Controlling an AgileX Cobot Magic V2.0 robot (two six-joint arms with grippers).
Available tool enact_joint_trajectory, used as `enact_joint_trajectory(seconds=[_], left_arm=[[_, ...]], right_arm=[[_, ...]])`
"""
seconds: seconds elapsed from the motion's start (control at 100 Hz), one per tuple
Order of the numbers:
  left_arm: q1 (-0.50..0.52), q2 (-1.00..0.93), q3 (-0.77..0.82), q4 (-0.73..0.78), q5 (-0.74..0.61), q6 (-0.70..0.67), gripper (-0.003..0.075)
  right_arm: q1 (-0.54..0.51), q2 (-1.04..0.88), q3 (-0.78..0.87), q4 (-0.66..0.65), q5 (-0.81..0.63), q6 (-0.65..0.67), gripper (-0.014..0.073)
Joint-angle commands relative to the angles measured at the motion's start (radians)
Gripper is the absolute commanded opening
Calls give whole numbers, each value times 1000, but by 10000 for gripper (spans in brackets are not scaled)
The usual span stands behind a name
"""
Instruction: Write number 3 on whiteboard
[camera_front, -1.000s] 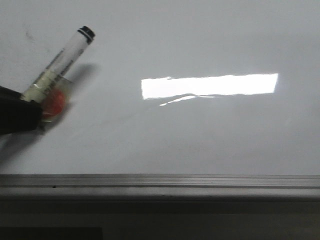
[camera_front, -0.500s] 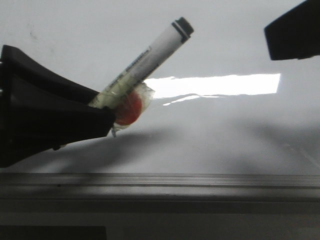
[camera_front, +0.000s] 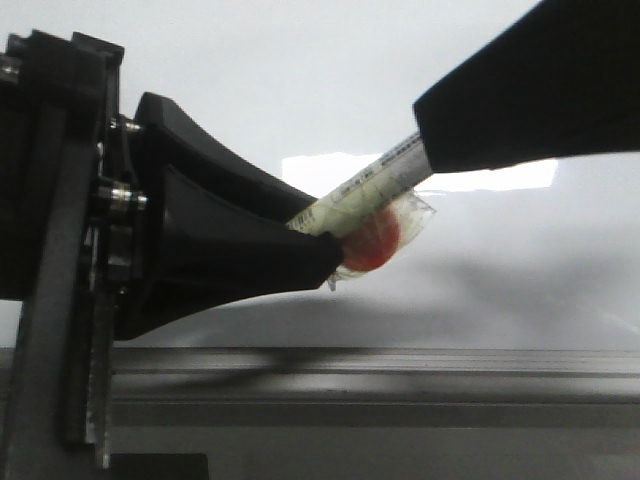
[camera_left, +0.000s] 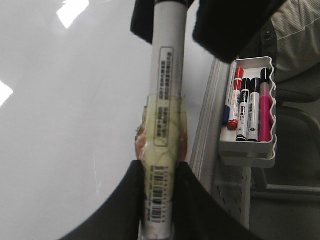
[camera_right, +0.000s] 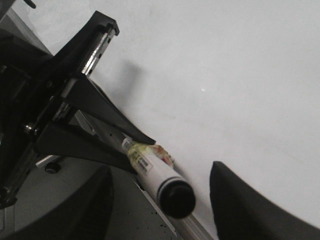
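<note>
Left gripper (camera_front: 335, 255) clenched on a white marker (camera_left: 165, 95) by its taped lower barrel, an orange-red blob (camera_front: 372, 243) under the clear tape, held over the whiteboard (camera_front: 300, 80), whose glossy grey-white face carries a bright rectangular glare (camera_front: 500, 176) and no visible number 3. Right of the left gripper, the right gripper (camera_right: 160, 197) has its fingers (camera_right: 240, 205) spread on either side of the marker's black cap (camera_right: 176, 197), apart from it. Beyond the board's grey metal rail (camera_front: 400, 365) hangs a white tray (camera_left: 250, 145) holding red, black and pink markers (camera_left: 248, 107).
</note>
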Motion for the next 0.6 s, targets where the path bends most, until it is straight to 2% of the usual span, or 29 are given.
enact_joint_trajectory(seconds=[0.0,0.07,0.16,0.23,0.33,0.43,0.5,0.59], left_arm=[[-7,-14,-32,-13,-82,-1,-20],[-7,-14,-32,-13,-82,-1,-20],[-7,-14,-32,-11,-82,-1,-20],[-7,-14,-32,-8,-82,-1,-20],[-7,-14,-32,-4,-82,-1,-20],[-7,-14,-32,-4,-77,-1,-13],[-7,-20,-32,-4,-53,-1,58],[-3,-56,-32,-23,-23,-1,242]], right_arm=[[0,18,-36,-11,-97,-4,372],[0,36,-36,-11,-99,-4,344],[2,56,-36,-11,-113,-4,262],[2,65,-36,-11,-123,-4,153],[2,69,-36,-9,-125,-4,-71],[2,69,-36,-7,-125,-4,-64],[2,69,-36,-5,-125,-4,-64],[2,69,-38,-5,-125,-4,-64]])
